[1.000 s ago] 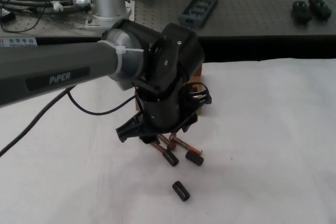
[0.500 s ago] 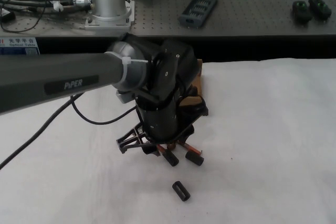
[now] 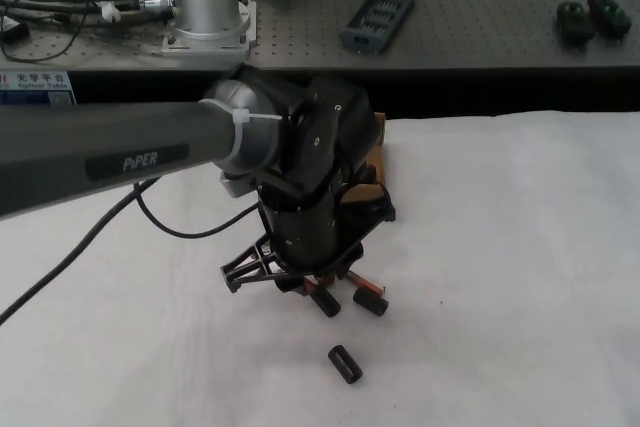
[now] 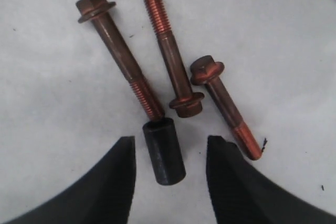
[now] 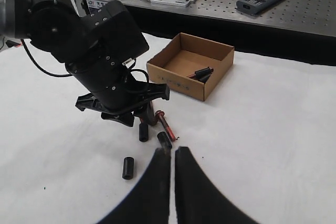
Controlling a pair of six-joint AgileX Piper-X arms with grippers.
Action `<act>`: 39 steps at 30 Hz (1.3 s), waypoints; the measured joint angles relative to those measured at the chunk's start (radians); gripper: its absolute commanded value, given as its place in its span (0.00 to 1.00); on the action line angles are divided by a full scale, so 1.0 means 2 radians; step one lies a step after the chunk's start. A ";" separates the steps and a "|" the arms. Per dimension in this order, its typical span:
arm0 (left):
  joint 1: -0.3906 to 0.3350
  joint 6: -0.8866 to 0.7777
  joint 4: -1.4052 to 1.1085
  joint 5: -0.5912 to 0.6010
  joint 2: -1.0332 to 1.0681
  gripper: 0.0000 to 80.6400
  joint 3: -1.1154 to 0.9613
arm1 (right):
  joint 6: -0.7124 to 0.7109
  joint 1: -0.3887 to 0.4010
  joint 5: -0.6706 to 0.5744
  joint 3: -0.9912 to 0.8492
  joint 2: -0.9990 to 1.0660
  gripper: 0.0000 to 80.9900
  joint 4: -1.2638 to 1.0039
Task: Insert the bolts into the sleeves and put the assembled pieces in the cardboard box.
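The left gripper [image 4: 169, 148] hangs low over the white cloth [image 4: 47, 103], its 2 fingers spread apart and holding nothing. 1 black sleeve [image 4: 164, 151] lies on the cloth in the gap between them and touches neither finger. Its long axis runs along the gap. So I judge that the fingers, on closing, would meet its round sides and not its open ends. This is the relation that matters for the grasp.

Just beyond the sleeve lie 3 bolts. The long bolt [image 4: 123, 59] points its threaded end at the sleeve's far end and almost touches it. The second bolt [image 4: 168, 45] has its head just beside the sleeve, and the short bolt [image 4: 227, 106] lies near the other finger.

The right gripper [image 5: 171, 153] is well apart from this group, with its fingers pressed almost together and nothing between them, so the left arm is clearly the nearer one. The cardboard box [image 5: 176, 80] stands just beyond the left gripper and already holds some assembled pieces [image 5: 202, 73]. Another sleeve [image 5: 128, 167] lies loose on the cloth nearby.
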 measured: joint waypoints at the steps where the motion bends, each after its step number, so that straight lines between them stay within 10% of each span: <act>1: 0.000 0.000 0.000 0.001 0.003 0.39 0.000 | 0.000 0.000 0.000 0.000 0.000 0.04 0.000; 16: 0.000 0.000 -0.002 0.017 0.028 0.37 0.000 | 0.000 0.000 0.000 0.000 0.000 0.04 0.000; 26: 0.000 0.000 -0.002 0.012 0.028 0.04 0.000 | 0.000 0.000 0.000 0.000 0.000 0.04 0.000; 39: 0.000 0.115 0.002 -0.028 -0.049 0.04 0.002 | 0.000 0.000 0.000 0.000 0.000 0.04 -0.006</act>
